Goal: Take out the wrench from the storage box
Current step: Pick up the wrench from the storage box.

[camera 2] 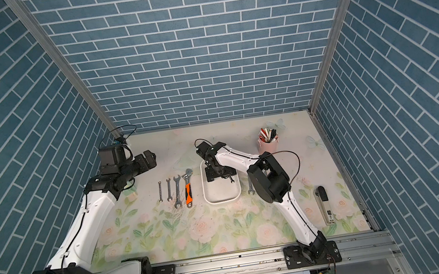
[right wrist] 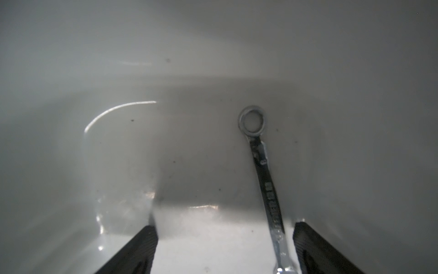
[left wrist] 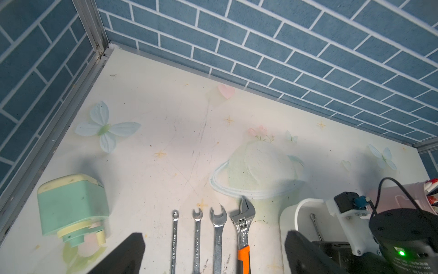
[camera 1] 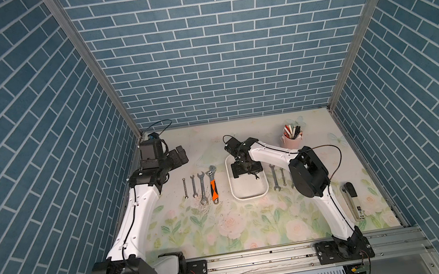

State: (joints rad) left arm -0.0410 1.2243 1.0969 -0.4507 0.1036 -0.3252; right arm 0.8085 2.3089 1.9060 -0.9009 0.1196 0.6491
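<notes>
- The right gripper (right wrist: 224, 227) was spread wide and empty, low inside the white storage box (camera 1: 250, 196). The left gripper (camera 1: 181, 155), also spread and empty, hovered well apart.
- The small combination wrench (right wrist: 265, 180) lay flat on the box floor, its shaft between the fingers but close to one.
- Risk: an off-centre squeeze might nudge the thin, slick wrench aside instead of gripping it.
- Nothing covered it. An orange-handled adjustable wrench (camera 1: 213, 183), plain wrenches (camera 1: 202, 188) and a pink pen cup (camera 1: 292, 137) sat outside the box.

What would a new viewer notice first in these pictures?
The right gripper reaches down into the white storage box, its open fingers on either side of a small ring-ended wrench lying inside. Beside the box, an orange-handled adjustable wrench stands out in a row of steel wrenches.
</notes>
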